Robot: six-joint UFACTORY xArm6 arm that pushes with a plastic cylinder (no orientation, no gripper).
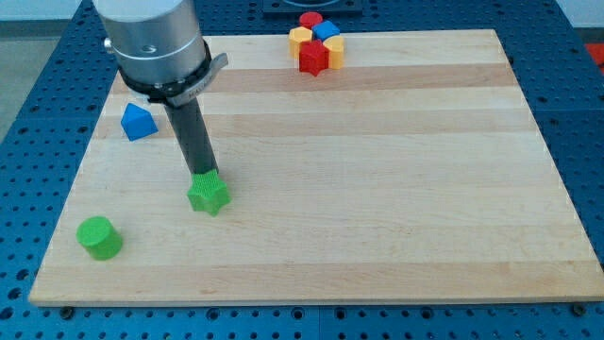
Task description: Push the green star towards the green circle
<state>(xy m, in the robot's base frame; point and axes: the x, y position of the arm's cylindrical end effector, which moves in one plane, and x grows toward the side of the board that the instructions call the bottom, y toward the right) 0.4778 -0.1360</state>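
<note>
The green star (209,195) is seen on the wooden board (377,189), in its lower-left part. My tip (207,175) is placed at the star's upper edge, apparently touching it; nothing is held, the rod being a plain dark shaft with no opening parts. The green circle (99,236) is found to the star's lower left, well apart. A blue triangular block (138,122) is seen to the star's upper left. Far to the star's upper right, at the board's top edge, a tight cluster (316,42) of red, yellow and blue blocks is gathered. No writing can be read.
</note>
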